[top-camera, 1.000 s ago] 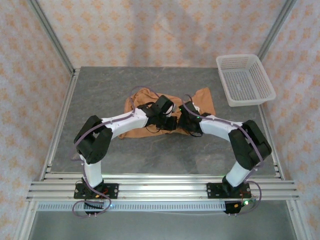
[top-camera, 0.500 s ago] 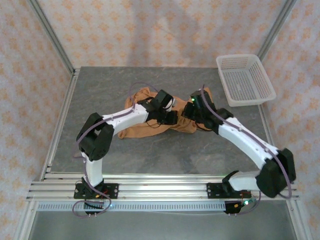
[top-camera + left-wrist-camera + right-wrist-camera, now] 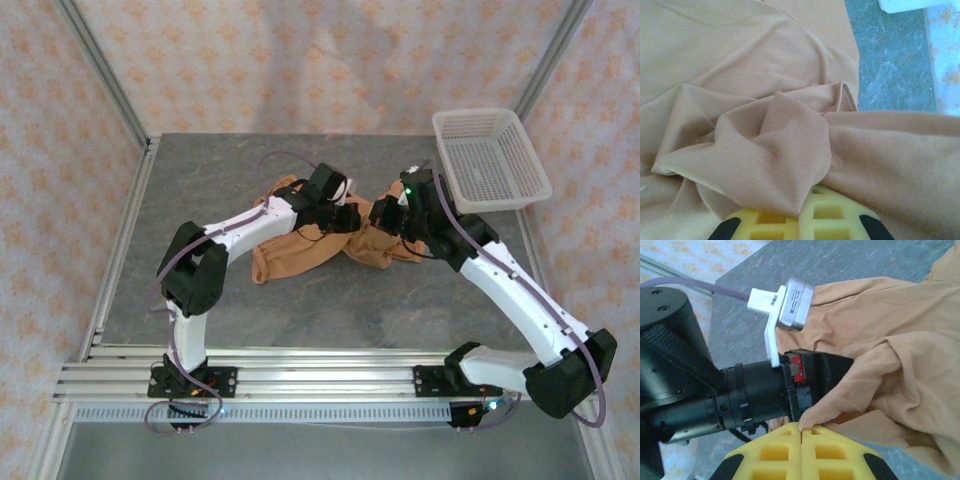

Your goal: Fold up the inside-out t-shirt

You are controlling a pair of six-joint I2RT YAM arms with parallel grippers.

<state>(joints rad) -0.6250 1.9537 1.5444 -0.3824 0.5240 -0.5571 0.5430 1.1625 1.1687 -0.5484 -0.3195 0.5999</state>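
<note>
The inside-out t-shirt (image 3: 290,255) is orange-tan cloth, lying crumpled in the middle of the grey table (image 3: 200,190). My left gripper (image 3: 351,218) and right gripper (image 3: 380,213) meet tip to tip over its middle. In the left wrist view the left gripper (image 3: 802,199) is shut on a bunched fold of the t-shirt (image 3: 740,75). In the right wrist view the right gripper (image 3: 801,429) is shut on a small pointed tip of the t-shirt (image 3: 890,315), just in front of the left arm's black wrist (image 3: 755,390). Both pinched folds are raised off the rest of the cloth.
A white mesh basket (image 3: 490,160) stands at the table's far right corner, close to the right arm's wrist. Metal frame posts and patterned walls enclose the table. Bare table lies left of and in front of the shirt.
Both grippers have moved away from the near edge toward the far side, pulling the shirt's middle with them. The right arm has stretched out far to the right.
</note>
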